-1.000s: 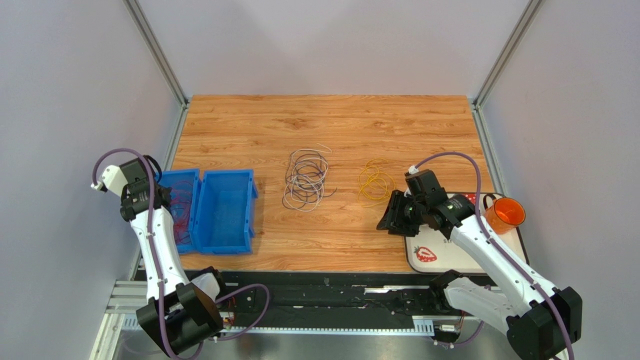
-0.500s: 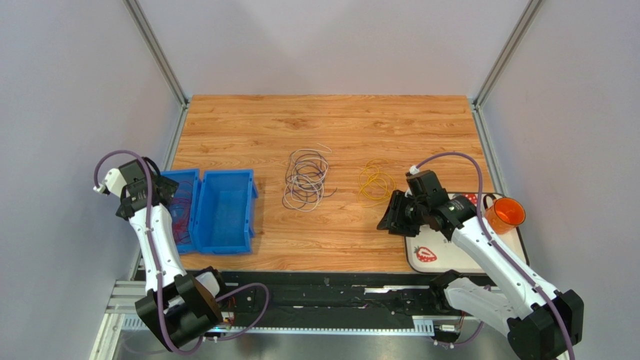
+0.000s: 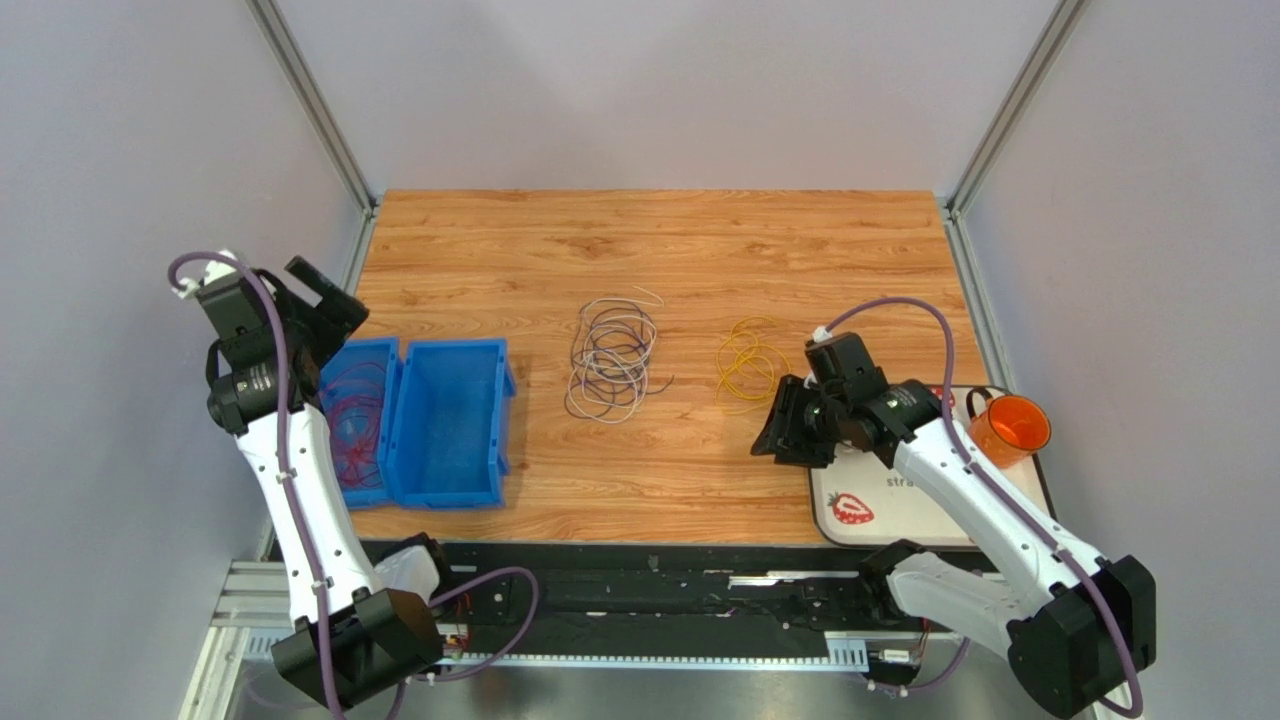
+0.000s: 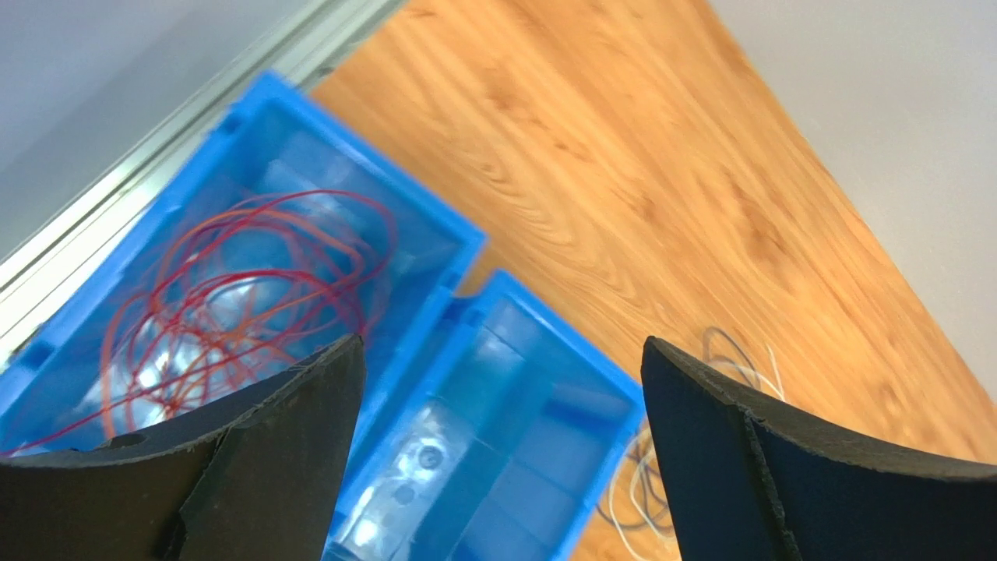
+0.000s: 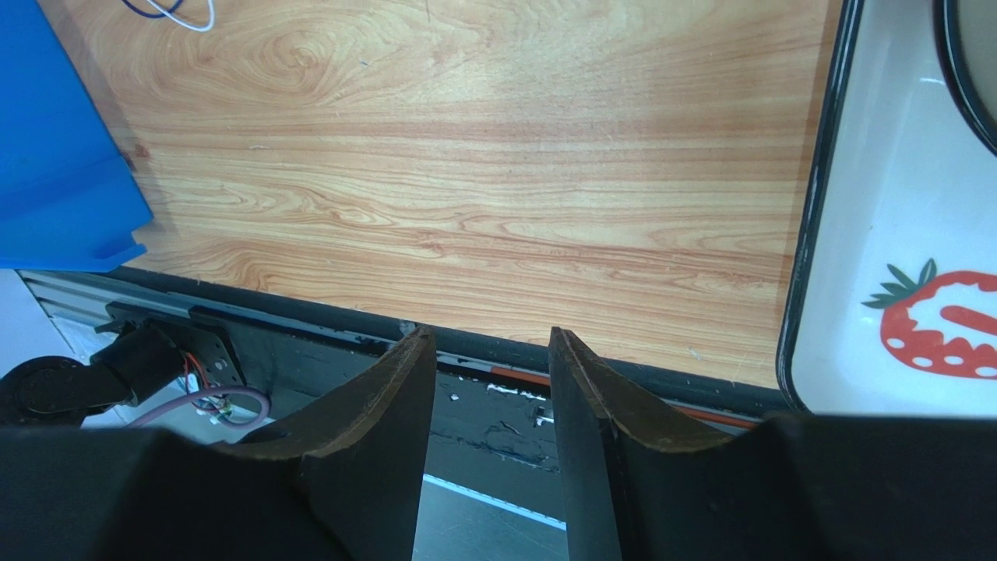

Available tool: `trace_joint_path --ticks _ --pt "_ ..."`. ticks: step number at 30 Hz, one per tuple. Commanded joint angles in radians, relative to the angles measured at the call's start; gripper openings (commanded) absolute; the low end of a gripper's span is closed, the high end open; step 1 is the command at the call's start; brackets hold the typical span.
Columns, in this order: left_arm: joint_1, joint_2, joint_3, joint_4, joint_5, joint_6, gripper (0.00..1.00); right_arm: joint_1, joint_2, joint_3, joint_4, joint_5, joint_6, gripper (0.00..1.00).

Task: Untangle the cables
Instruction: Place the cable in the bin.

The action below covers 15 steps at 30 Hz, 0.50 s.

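Left claw [image 4: 501,346] rose, gaping empty; right claw [image 5: 489,337] half-open, empty, above wooden table [image 3: 676,240].

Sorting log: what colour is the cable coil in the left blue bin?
Red; the cable coil shows best in the left wrist view.

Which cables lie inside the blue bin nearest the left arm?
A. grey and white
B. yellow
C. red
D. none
C: the red cables lie coiled in that blue bin, while the yellow cables and the grey and white cables lie out on the table.
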State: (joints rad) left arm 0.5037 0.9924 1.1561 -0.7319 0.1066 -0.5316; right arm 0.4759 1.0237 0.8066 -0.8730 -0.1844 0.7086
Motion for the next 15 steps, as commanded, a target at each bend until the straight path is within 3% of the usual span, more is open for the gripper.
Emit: trace_joint_path --ticks 1,6,15 --pt "-0.076 -0.015 0.094 -0.037 0.149 0.079 0.95 0.006 0.015 0.068 0.043 0.006 -0.015 0.44" --pt "-0.157 -0.04 0.106 -0.038 0.159 0.065 0.92 0.006 0.027 0.088 0.04 0.013 -0.023 0.44" --pt "-0.542 0.058 0.136 -0.014 0.07 0.093 0.85 0.004 0.03 0.069 0.077 0.011 -0.014 0.44"
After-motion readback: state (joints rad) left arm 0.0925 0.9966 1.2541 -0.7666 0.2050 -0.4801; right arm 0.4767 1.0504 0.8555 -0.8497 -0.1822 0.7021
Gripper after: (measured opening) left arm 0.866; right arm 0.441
